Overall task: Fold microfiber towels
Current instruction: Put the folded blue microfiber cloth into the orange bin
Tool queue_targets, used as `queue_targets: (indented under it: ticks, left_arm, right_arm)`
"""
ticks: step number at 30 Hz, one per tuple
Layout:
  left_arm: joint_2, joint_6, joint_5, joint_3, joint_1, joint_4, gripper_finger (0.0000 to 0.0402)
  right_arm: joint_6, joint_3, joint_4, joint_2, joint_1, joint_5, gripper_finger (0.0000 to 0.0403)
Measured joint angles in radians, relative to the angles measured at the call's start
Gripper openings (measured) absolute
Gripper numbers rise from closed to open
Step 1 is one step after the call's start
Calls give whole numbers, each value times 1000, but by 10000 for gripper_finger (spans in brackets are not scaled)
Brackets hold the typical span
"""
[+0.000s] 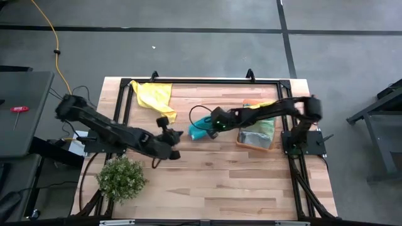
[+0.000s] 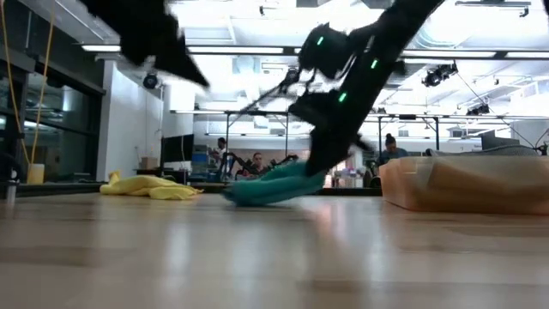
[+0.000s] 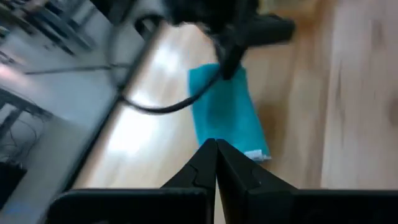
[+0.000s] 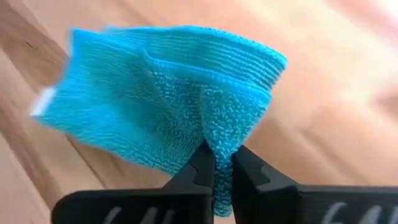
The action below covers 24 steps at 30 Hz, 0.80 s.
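Plant [image 1: 120, 178] at the desk [image 1: 213, 182] front-left corner, not in play. Yellow towel [image 1: 154, 94] lies crumpled at the back-left, untouched, still to fold. Left end effector [image 1: 175, 152] hovers mid-desk, fingers pressed together, empty, just short of the teal towel. Teal towel [image 4: 161, 106] sits centre-desk, bunched in layers, white tag at the far end. Right end effector [image 4: 219, 163] is clamped on a pinch of its near edge; low view shows that end lifted and the rest dragging on the desk. Orange bin [image 1: 256, 133] on the right holds more towels, green and grey.

Step, as I read it: grab done, towel being carried to the orange bin. Next: lay it flat and spread it. Left isn't needed for this.
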Motion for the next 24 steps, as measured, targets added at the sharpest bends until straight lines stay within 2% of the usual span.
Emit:
queue_targets:
  ticks: [6, 12, 17, 24]
  left_arm:
    - [-172, 0, -69, 0, -13, 10, 0]
    - [-221, -24, -70, 0, -13, 2, 0]
    - [-203, -27, -70, 0, -13, -11, 0]
    - [-182, -19, -69, -2, -13, -16, 0]
  right_arm:
    - [28, 1, -327, -205, -24, 189, 2]
    - [116, 1, -504, -345, -93, 289, 1]
    - [167, 1, -624, -393, -131, 319, 1]
    - [279, 1, -833, -396, -144, 381, 0]
